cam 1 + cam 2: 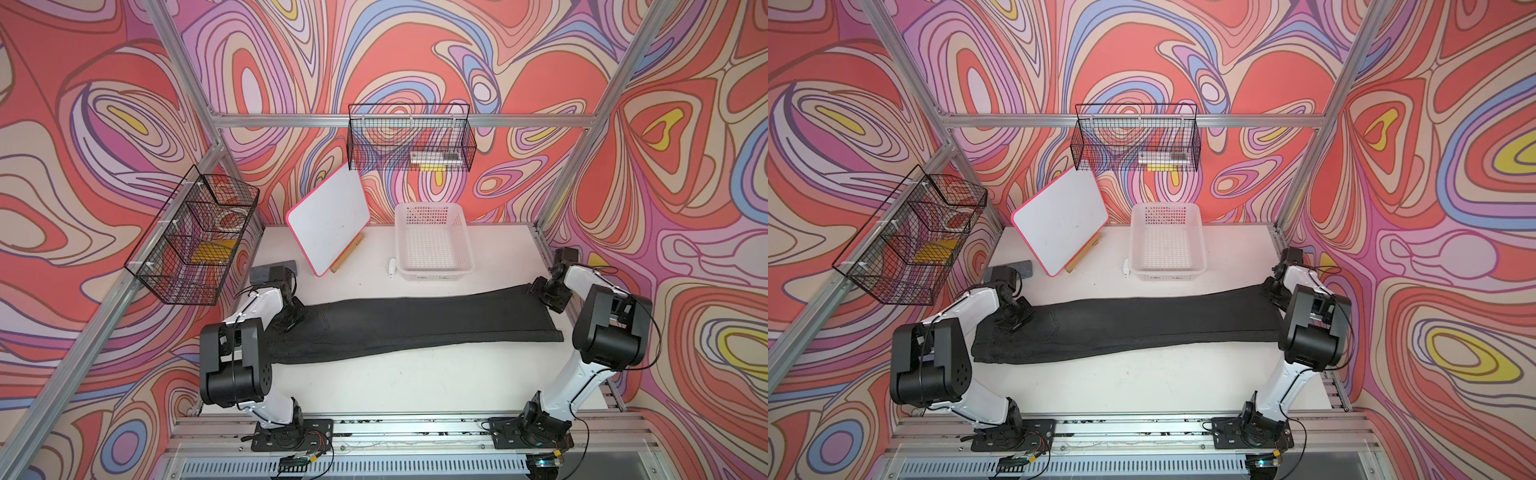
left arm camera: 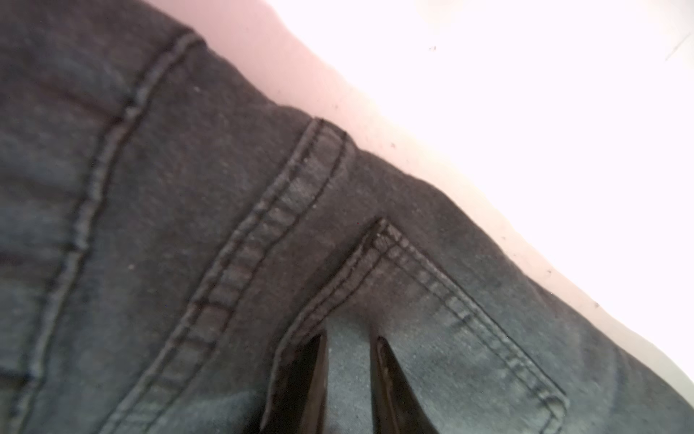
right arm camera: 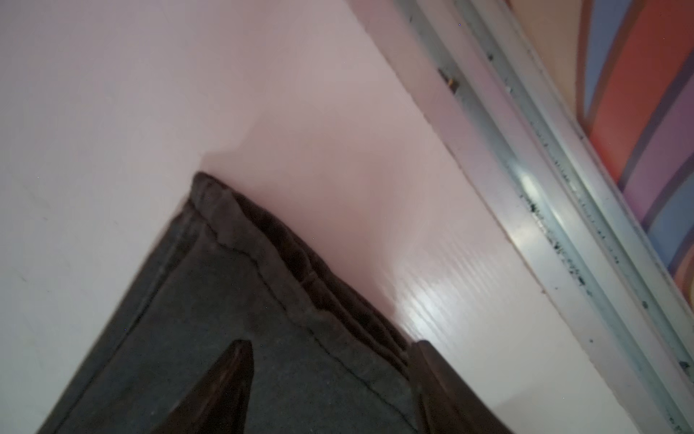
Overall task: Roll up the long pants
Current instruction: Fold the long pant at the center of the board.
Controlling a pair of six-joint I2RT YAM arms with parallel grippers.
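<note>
The long pants (image 1: 415, 324) (image 1: 1142, 324) are dark charcoal denim, folded lengthwise and stretched flat across the table, waist at the left and hems at the right. My left gripper (image 1: 293, 322) (image 1: 1017, 320) is down on the waist end. In the left wrist view its fingers (image 2: 351, 336) stand narrowly apart at a back pocket corner, pinching nothing. My right gripper (image 1: 548, 297) (image 1: 1273, 297) is at the far corner of the hems. In the right wrist view it (image 3: 331, 342) stands open astride the stitched hem (image 3: 225, 300), one finger over cloth and one over bare table.
Behind the pants stand a white plastic basket (image 1: 432, 274), a small white object (image 1: 391, 266), a tilted whiteboard (image 1: 328, 224) on a wooden stand and a grey eraser block (image 1: 286, 266). Wire baskets hang at the left (image 1: 195, 241) and back (image 1: 409, 137). An aluminium rail (image 3: 544, 225) borders the table by the hems.
</note>
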